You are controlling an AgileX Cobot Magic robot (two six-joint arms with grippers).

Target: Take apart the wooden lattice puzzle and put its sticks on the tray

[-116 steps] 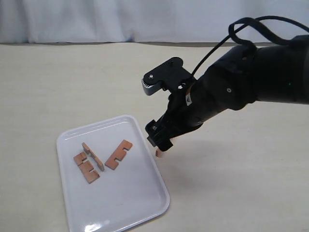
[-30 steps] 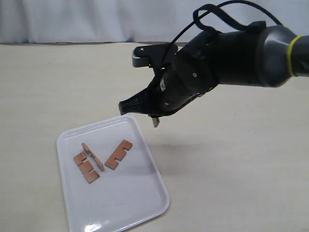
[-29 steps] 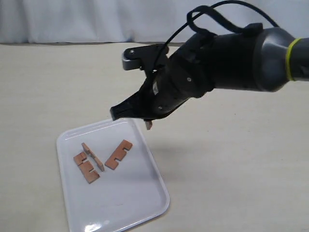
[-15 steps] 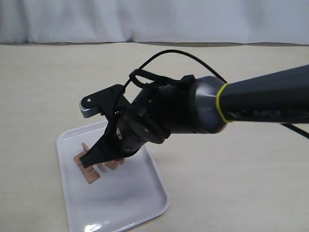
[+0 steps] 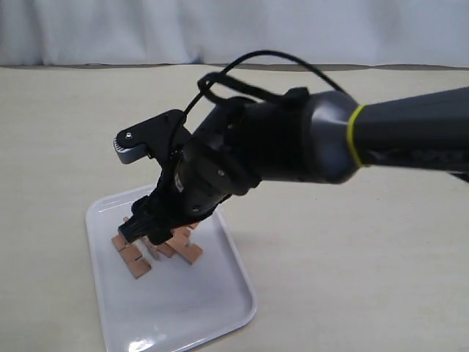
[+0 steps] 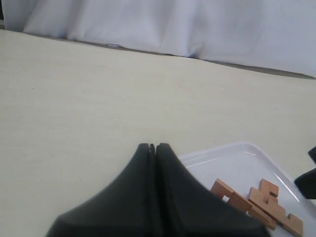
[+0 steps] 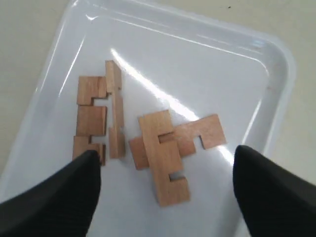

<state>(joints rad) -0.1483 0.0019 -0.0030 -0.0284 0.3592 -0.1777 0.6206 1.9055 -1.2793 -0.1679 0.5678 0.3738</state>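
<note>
No assembled lattice puzzle shows; its sticks lie loose on the white tray (image 7: 276, 74). One notched stick (image 7: 91, 121) lies flat beside another standing on its edge (image 7: 114, 108). A third stick (image 7: 163, 155) lies across a fourth (image 7: 200, 133). My right gripper (image 7: 165, 197) hangs open just above this crossed pair, holding nothing. In the exterior view the right gripper (image 5: 150, 227) reaches across over the tray (image 5: 183, 315) and hides part of the sticks (image 5: 132, 257). My left gripper (image 6: 152, 146) is shut and empty, beside the tray (image 6: 232, 158).
The tray sits on a bare beige tabletop (image 5: 352, 279). A white curtain (image 5: 220, 29) closes off the far edge. The right arm's black cable (image 5: 249, 62) loops above its wrist.
The right gripper carried a stick from beside the tray over it, came down and opened. That stick now lies across another one on the tray.
</note>
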